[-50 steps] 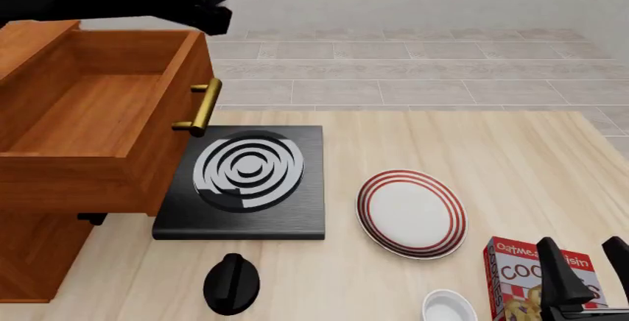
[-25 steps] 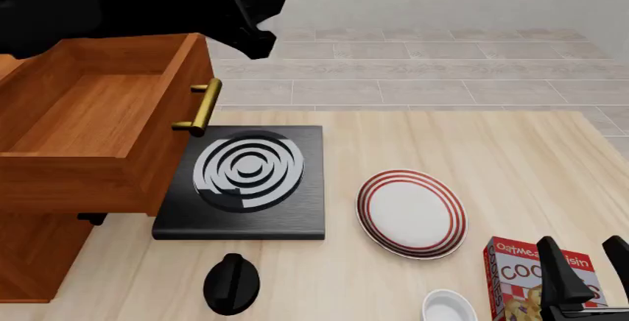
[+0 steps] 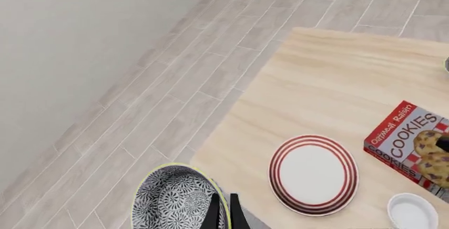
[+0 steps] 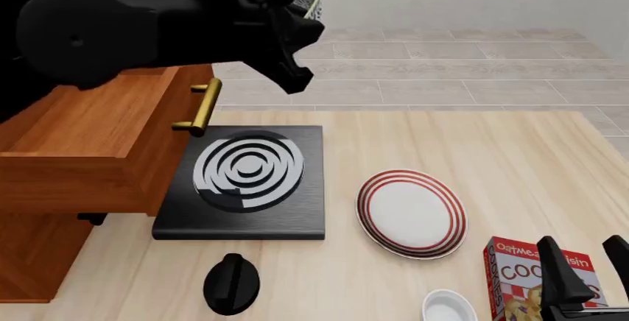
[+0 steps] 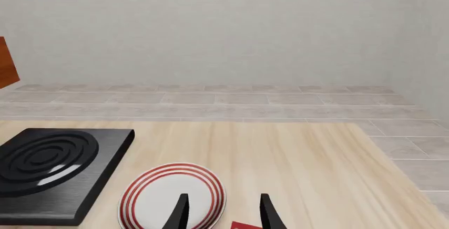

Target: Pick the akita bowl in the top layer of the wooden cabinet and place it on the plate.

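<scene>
Now left gripper (image 3: 223,210) pinched shut on rim of akita bowl (image 3: 175,197), held high above desk (image 4: 491,152), well apart from plate (image 4: 411,213). Bowl likely rigid, light, slippery, breakable. Right gripper (image 5: 221,210) open, empty.

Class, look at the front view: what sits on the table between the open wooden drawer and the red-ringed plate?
The black stove with white spiral rings lies between the top layer and the plate, clearest in the front view.
</scene>
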